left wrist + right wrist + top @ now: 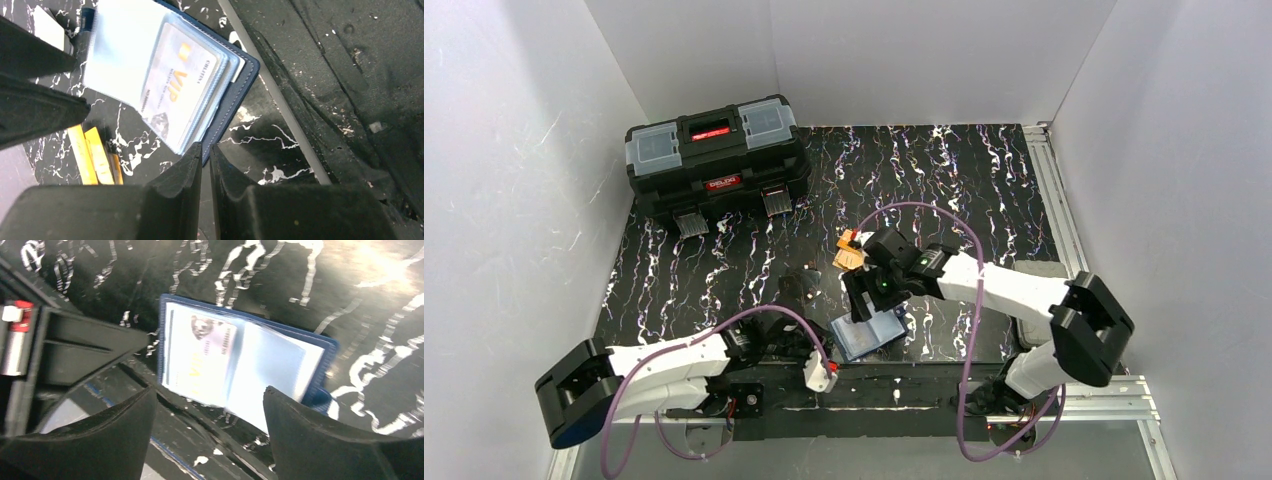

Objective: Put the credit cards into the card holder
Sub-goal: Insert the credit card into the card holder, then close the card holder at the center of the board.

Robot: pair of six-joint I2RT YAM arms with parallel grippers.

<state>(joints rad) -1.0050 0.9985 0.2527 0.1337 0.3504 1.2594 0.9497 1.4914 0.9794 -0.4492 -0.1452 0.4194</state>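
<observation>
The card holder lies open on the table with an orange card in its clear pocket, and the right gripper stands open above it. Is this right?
The card in the clear pocket is whitish, not orange; the left wrist view shows it. The rest holds: the card holder lies open on the table, the right gripper open above it.

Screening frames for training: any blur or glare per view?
Top external: sharp, evenly lit. Left wrist: crisp on the VIP card in the card holder, sheen on its clear pocket. Right wrist: blurred, card print unreadable, glare on the table top right.
</observation>
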